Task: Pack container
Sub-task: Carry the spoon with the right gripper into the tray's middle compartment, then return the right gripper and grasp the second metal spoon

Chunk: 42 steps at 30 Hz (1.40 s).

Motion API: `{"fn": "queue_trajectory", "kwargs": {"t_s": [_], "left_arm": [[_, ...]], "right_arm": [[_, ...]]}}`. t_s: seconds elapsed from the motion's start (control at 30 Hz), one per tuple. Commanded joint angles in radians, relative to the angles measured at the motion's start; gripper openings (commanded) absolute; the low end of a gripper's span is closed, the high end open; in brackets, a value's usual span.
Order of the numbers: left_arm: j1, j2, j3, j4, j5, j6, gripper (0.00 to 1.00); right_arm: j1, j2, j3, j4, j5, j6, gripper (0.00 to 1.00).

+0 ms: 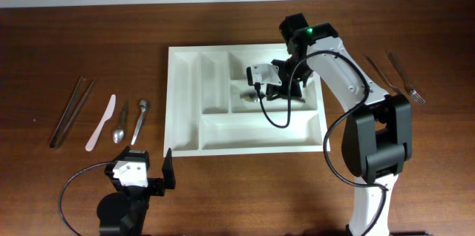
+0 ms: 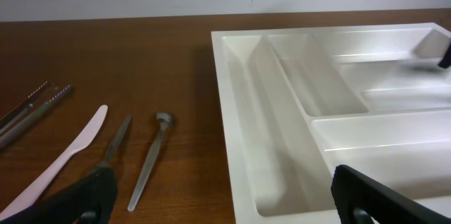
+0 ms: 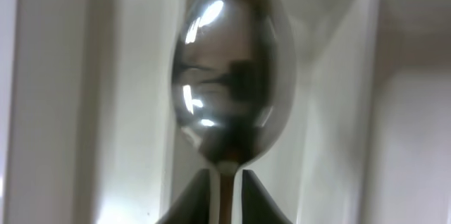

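Note:
The container is a large white cutlery tray (image 1: 172, 102) in the middle of the table. It also shows in the left wrist view (image 2: 225, 111) and fills the right wrist view (image 3: 63, 111). My right gripper (image 1: 267, 93) hovers over the tray's upper right compartments, opening around the handle of a shiny metal spoon (image 1: 249, 96). In the right wrist view the spoon's bowl (image 3: 229, 76) sticks out beyond my fingertips (image 3: 227, 196), over a compartment. My left gripper (image 1: 139, 165) is open and empty near the front edge, its fingers (image 2: 225, 206) straddling the tray's front left corner.
Left of the tray lie dark chopsticks (image 1: 70, 110), a pale plastic knife (image 1: 100, 122), a small spoon (image 1: 121, 125) and a metal utensil with a round end (image 1: 140, 119). A fork (image 1: 407, 79) and a knife (image 1: 382, 73) lie to the right.

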Motion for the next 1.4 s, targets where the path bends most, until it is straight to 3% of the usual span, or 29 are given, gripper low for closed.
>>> {"fn": "queue_trajectory", "kwargs": {"t_s": [0.0, 0.03, 0.07, 0.27, 0.37, 0.67, 0.8, 0.87, 1.17, 1.37], "left_arm": [[-0.004, -0.005, -0.007, 0.003, -0.008, -0.006, 0.99], [-0.004, -0.005, -0.007, 0.003, -0.008, -0.006, 0.99], [-0.004, -0.005, -0.007, 0.003, -0.008, -0.006, 0.99], [-0.004, -0.005, -0.007, 0.003, -0.008, -0.006, 0.99], [-0.004, -0.005, -0.007, 0.003, -0.008, -0.006, 0.99], [-0.004, -0.005, -0.007, 0.003, -0.008, -0.006, 0.99], [-0.004, -0.005, -0.007, 0.003, -0.008, -0.006, 0.99], [-0.004, -0.005, -0.007, 0.003, -0.008, -0.006, 0.99], [-0.004, -0.005, -0.007, 0.003, -0.008, -0.006, 0.99], [-0.004, -0.005, -0.007, 0.003, -0.008, -0.006, 0.99]], "right_arm": [[-0.002, 0.003, -0.006, 0.019, -0.003, 0.089, 0.86], [-0.002, 0.003, 0.0, 0.023, -0.003, 0.129, 0.95], [-0.002, 0.003, 0.009, 0.026, -0.004, 0.171, 0.99], [-0.08, -0.025, 0.162, -0.008, 0.001, 0.603, 0.99], [-0.158, -0.039, 0.25, -0.095, 0.0, 0.701, 0.99], [-0.491, -0.047, 0.275, -0.247, 0.001, 0.675, 0.98], [-0.574, -0.047, 0.23, -0.244, 0.043, 0.614, 0.76], [-0.617, -0.047, 0.183, -0.213, 0.095, 0.615, 0.71], [-0.636, -0.047, -0.028, -0.007, 0.275, 0.676, 0.53], [-0.636, -0.046, -0.163, 0.153, 0.324, 0.701, 0.53]]}}
